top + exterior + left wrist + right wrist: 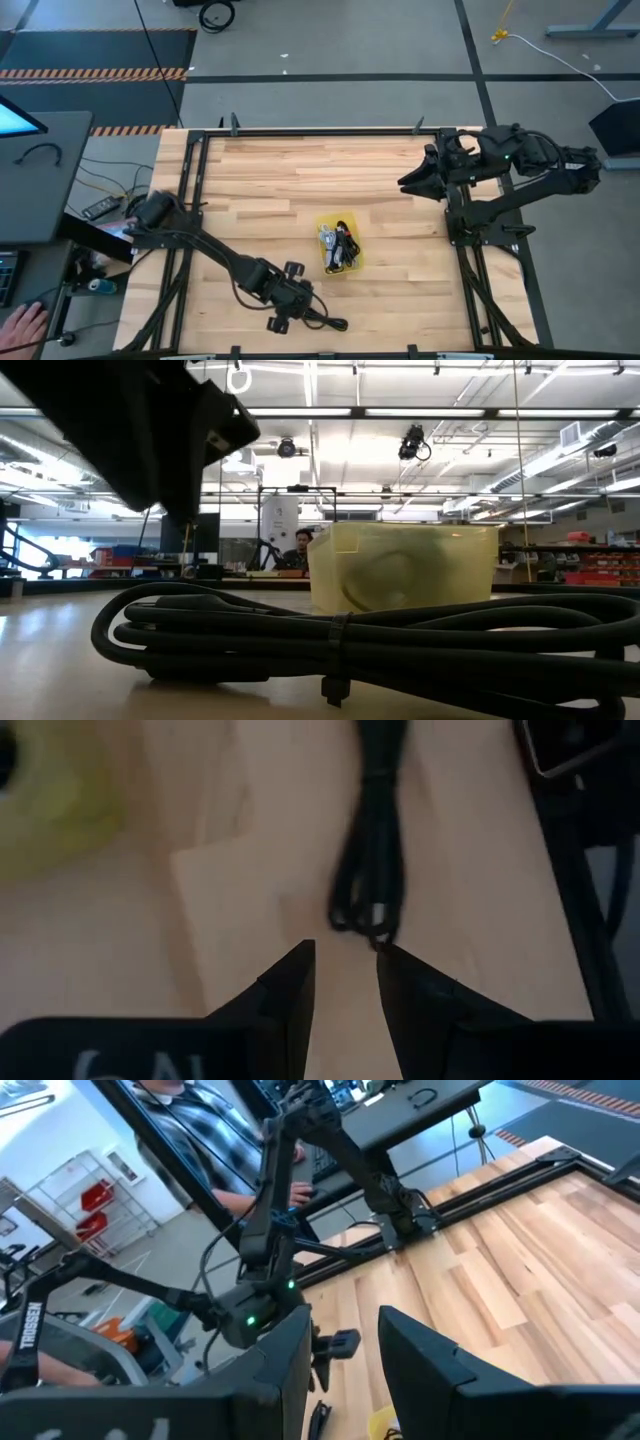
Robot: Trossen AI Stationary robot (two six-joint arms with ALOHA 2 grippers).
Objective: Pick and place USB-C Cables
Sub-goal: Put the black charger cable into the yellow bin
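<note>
Cables first: a black bundled USB-C cable [366, 850] is seen lying flat on the light wooden surface [300, 170], right in front of the left claw [343, 955]. That claw is held low over the near edge of the surface, its two dark fingers [290, 990] parted with bare wood showing in the gap, nothing pinched. One looped end of the cable is found just ahead of the fingertips, close to one of them; whether it's actually touched can't be told. From table height the same bundle [380, 635] is spread across the foreground, cinched by a black tie.

A bit further off from the left claw, a small yellow translucent plastic container [340, 245] is set near the middle of the surface, with more short cables, grey and black [338, 243], piled inside.

Right claw [412, 180] is parked well away, raised over the far right corner of the surface. Its fingers [290, 1365] are shown apart with nothing between them.

A person in a plaid shirt [195, 1125] is caught beyond the surface.
</note>
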